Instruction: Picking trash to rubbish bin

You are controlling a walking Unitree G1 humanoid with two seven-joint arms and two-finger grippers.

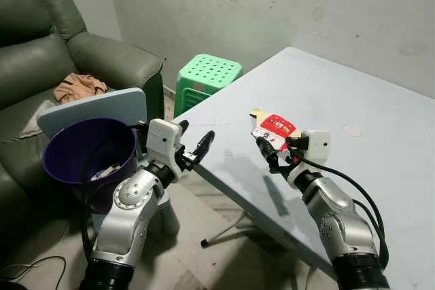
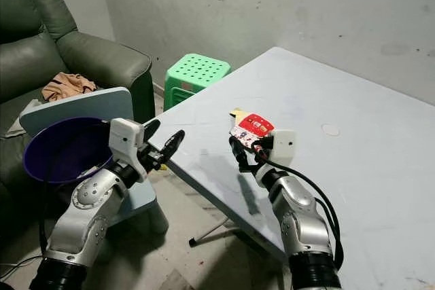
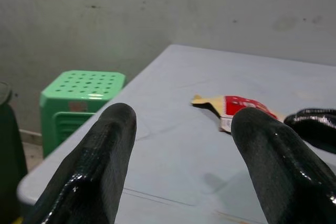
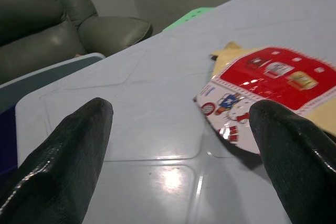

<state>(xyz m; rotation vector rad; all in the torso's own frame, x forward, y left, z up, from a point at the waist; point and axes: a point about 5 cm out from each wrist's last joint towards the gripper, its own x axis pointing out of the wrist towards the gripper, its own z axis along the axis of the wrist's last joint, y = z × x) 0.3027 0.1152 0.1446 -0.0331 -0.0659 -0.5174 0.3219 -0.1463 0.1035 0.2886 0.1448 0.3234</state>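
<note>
- While the red and white wrapper point(image 1: 274, 127) lies flat on the pale blue counter point(image 1: 353, 86), not far in from the counter's near edge, the right gripper point(image 1: 271, 154) sits just beside it on the side toward the robot — jaws spread, nothing between them.
- From the right wrist view the wrapper point(image 4: 273, 85) lies close ahead of the fingers point(image 4: 58, 156), nearer one fingertip than the other; whether that fingertip touches it cannot be told.
- Tan paper pokes out from under the wrapper's far end.
- Off the counter's left corner, the left gripper point(image 1: 194, 144) hangs in the air — jaws spread and empty, pointing toward the counter.
- Left of that corner and lower than the counter top, a purple rubbish bin point(image 1: 64, 144) stands on a low blue stool point(image 1: 109, 108), with some pale scraps inside.
- Beyond the counter's left edge, against the grey wall, stands a green plastic stool point(image 1: 207, 76).
- Farther left of the counter is a dark green armchair point(image 1: 102, 52) with a crumpled tan cloth point(image 1: 80, 87) on its seat.
</note>
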